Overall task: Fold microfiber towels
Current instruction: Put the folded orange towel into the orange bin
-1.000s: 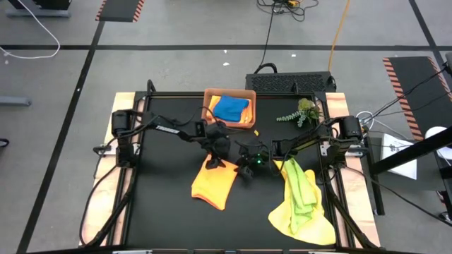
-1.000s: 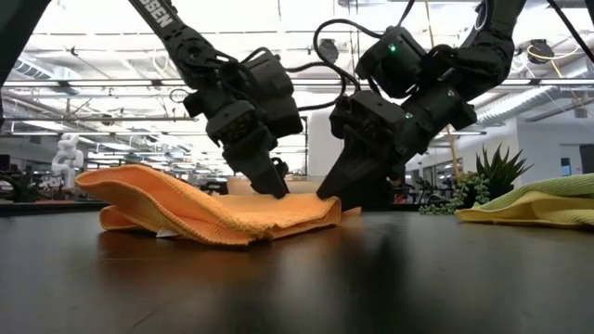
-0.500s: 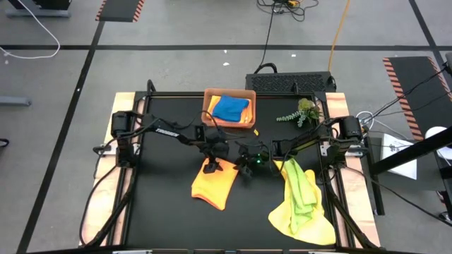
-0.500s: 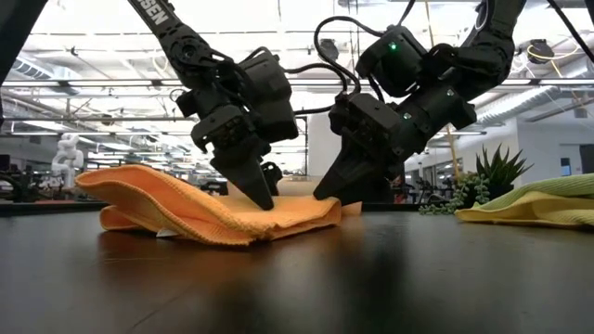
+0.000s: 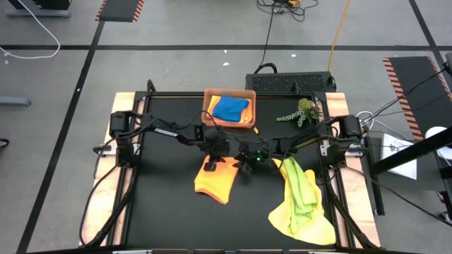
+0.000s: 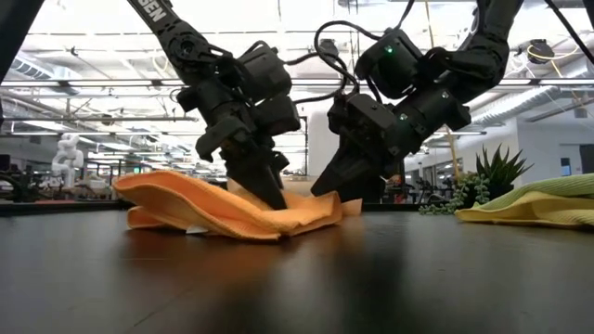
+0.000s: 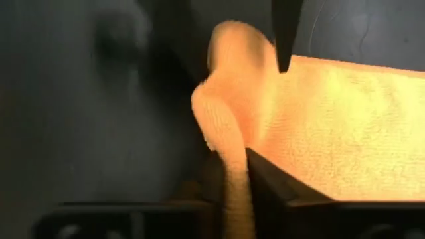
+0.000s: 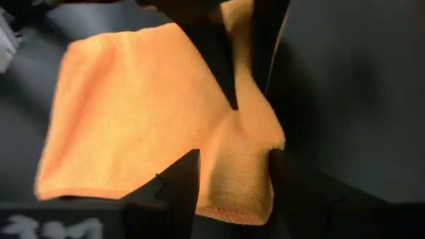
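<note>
An orange towel [image 5: 215, 182] lies rumpled at the table's middle, with my two grippers over its far part. My left gripper [image 6: 274, 195] is shut on a raised ridge of it. Beside it, toward the table's right, my right gripper [image 8: 234, 159] stands open with a corner of the orange towel [image 8: 246, 166] between its fingers. I cannot tell whether those fingers touch the cloth. A blue towel [image 5: 231, 107] lies in the tray [image 5: 209, 106]. A lime green towel [image 5: 300, 185] lies on a yellow one [image 5: 307, 224] at the right. My left gripper pinches a pushed-up ridge of the orange towel [image 7: 229, 166] between its two fingers, near the towel's far edge. The fingers slant down from the table's left and far side. The ridge stands up between them, and the remaining cloth lies slack on the table.
A small green plant sprig [image 5: 299, 113] lies right of the tray at the back. The tray stands against the table's far edge. Bare black tabletop [image 5: 162, 204] stretches left of and in front of the orange towel.
My left gripper has rolled at the wrist and shut, taking hold of a ridge of the orange towel. The towel's left part has been drawn in toward the gripper and bunched up. The towel's right part has stayed under my right gripper.
</note>
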You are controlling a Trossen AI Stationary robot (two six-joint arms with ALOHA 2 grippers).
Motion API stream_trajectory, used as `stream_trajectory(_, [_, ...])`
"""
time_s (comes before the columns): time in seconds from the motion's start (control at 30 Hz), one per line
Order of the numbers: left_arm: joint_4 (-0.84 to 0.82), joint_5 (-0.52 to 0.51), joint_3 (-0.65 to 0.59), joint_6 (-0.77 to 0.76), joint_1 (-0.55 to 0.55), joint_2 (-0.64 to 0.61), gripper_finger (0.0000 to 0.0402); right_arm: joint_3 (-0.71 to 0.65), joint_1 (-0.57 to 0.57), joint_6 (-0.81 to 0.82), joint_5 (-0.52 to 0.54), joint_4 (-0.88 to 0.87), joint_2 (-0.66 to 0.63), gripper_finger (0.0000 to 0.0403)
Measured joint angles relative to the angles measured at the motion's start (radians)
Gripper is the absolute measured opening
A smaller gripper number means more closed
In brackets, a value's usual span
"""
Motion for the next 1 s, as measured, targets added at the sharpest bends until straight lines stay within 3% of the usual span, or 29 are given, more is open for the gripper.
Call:
stream_trajectory(0.1, [0.015,0.001,0.000,0.008,-0.002,-0.004,0.0011,0.000,-0.019,0.000,-0.030,-0.012,-0.011,0.0177])
stream_trajectory(0.5, [0.090,-0.031,0.003,0.080,-0.061,-0.004,0.0013,0.000,-0.070,-0.033,-0.031,-0.036,-0.116,0.0179])
stream_trajectory(1.0, [0.161,-0.076,0.051,0.132,-0.113,-0.005,0.0014,0.000,-0.019,-0.031,-0.161,-0.067,-0.114,0.0179])
